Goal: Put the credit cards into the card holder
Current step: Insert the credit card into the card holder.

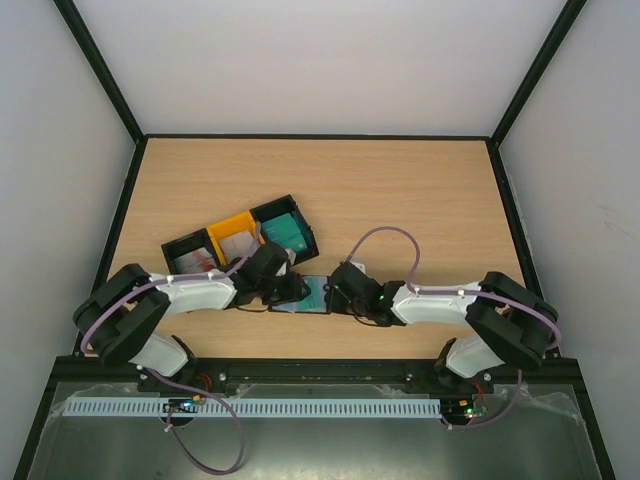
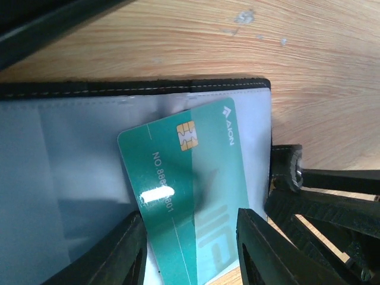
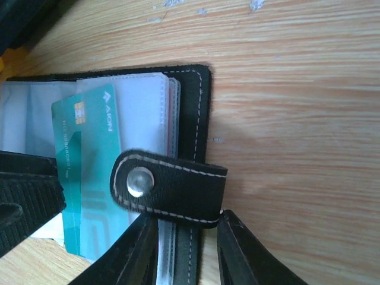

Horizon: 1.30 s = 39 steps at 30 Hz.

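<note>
While looking down from above, finding the card holder (image 1: 312, 296) lying open on the table (image 1: 400, 200), the left gripper (image 1: 288, 290) crowding its left side and the right gripper (image 1: 345, 290) its right; noting a row of trays (image 1: 230, 222) just behind the card holder, carrying other cards (image 1: 285, 232). Turning to the left wrist view, seeing a teal card (image 2: 184, 196) lying tilted on the card holder's clear sleeves, right side tucked under one sleeve, left jaws standing partly apart and flanking its near end; failing to tell whether pinching it. Turning to the right wrist view, seeing right jaws standing partly apart astride the card holder's outer edge, just below its snap strap (image 3: 172, 189); failing to tell whether clamping anything.
</note>
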{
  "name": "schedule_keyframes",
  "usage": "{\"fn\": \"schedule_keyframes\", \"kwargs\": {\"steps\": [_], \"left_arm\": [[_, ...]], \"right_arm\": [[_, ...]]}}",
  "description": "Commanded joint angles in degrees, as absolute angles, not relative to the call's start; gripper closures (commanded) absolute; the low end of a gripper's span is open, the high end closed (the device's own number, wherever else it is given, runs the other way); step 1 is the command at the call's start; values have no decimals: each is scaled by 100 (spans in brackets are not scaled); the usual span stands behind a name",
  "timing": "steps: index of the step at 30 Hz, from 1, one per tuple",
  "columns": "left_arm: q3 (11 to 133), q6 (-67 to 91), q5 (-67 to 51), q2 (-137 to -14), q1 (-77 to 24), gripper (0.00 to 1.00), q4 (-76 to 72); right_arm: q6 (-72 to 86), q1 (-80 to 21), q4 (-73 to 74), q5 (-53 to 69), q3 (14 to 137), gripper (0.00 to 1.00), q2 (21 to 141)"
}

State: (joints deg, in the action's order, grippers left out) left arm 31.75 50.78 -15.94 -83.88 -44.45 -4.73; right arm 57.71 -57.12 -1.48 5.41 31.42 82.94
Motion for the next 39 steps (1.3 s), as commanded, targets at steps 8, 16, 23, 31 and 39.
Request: {"fn": "schedule_keyframes", "kwargs": {"steps": [8, 16, 23, 31, 39], "left_arm": [[3657, 4346, -2204, -8908, -4473, 55, -402], [3796, 4067, -2863, -8995, -4470, 53, -653], [4125, 3608, -2520, -8384, -4431, 34, 473], [5151, 2475, -1251, -7876, -4216, 28, 2164], [7127, 857, -546, -8068, -4201, 28, 3672]], "right_arm": [[5583, -5567, -343, 585, 3113, 72, 8487], [5528, -5545, -227, 409, 3095, 72, 8235], [5197, -5415, 895, -161, 3199, 64, 7042], [4884, -5328, 1516, -435, 3557, 55, 6217], [4886, -5325, 1343, -247, 3707, 55, 6068]]}}
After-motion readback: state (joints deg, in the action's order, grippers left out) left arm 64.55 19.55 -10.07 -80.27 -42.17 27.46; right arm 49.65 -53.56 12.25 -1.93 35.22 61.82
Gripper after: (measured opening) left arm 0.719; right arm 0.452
